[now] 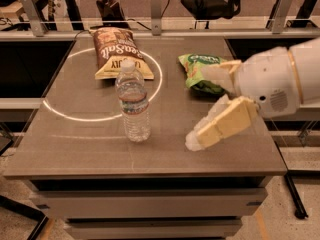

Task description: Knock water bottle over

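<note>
Approach step. Water bottle [133,104] stands upright at centre-left of the frame on the table [75,149], untouched. Gripper [198,107] sits at right of centre, well above the table, jaws spread wide and empty, clearly apart from the bottle. Next: sweep left into the bottle's upper half; a low hit may just slide it.

brown table [75,146], metal railing [200,33] behind
</note>
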Controlling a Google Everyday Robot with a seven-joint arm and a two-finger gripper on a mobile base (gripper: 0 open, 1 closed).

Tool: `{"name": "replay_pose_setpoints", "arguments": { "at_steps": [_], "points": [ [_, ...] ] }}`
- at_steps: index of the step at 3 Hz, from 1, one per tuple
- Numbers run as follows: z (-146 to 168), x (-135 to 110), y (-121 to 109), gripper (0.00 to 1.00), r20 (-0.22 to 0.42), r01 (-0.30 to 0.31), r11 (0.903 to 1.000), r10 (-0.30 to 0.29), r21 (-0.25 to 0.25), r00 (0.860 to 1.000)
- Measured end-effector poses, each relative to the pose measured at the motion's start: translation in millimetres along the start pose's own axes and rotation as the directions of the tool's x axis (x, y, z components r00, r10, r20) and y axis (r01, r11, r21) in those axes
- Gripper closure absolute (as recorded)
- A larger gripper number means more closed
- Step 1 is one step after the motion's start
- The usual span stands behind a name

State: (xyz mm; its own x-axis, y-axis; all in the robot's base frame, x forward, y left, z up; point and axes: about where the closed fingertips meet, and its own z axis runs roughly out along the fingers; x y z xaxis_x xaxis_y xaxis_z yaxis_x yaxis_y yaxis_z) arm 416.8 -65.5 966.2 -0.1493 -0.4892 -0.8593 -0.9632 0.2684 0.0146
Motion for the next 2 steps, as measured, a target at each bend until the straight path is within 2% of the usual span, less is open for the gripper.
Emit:
{"name": "replay_pose_setpoints", "arguments": {
  "at_steps": [1, 2],
  "points": [
    [17.1, 20.1, 2.2, 0.00, 0.120, -0.033, 0.9994, 0.032, 0.006, 0.992],
    [29.0, 31.1, -9.7, 0.00, 0.163, 0.007, 0.9994, -0.012, 0.034, 0.987]
  ]
}}
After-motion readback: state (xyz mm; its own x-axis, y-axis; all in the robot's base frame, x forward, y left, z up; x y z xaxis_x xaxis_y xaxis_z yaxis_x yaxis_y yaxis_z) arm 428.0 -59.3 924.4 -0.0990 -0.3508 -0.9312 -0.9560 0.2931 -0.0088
